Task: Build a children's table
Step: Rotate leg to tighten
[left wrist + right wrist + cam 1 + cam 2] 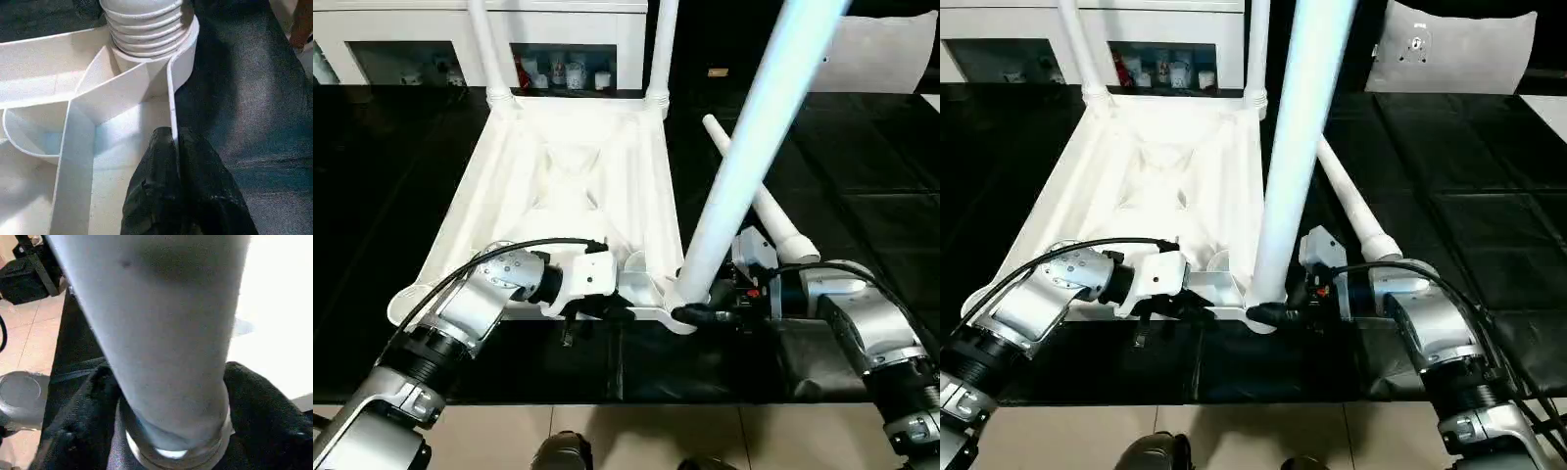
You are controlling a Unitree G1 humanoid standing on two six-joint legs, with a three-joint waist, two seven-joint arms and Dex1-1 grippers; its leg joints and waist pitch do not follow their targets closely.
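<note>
Black cloth covers the work surface (862, 196), and behind it stands a white cabinet (558, 29) with small jars on its shelf. Pale floor tiles (636, 436) show along the near edge.

On the cloth lies the table (568, 186), upside down, its ribbed underside facing up. Two legs (484, 44) rise from the far corner sockets. A third leg (744, 166) stands in the near right corner socket, leaning toward the camera and to the right. A fourth leg (769, 211) lies loose on the cloth just right of the table, its thicker end near the right arm.

The left gripper (175, 161) is closed tight on the thin near rim of the table, one black finger (151, 196) on the inner side of the wall and the other on the outer side, just beside the socket where the threaded end of the third leg sits. From the head views this gripper (607, 308) sits at the near edge, left of that corner.

The right gripper (171, 406) has its two black fingers (83, 421) on either side of the third leg's base, close against it; they stand apart at about the width of the tube. In the head views it (1278, 313) reaches in from the right at the foot of that leg.
</note>
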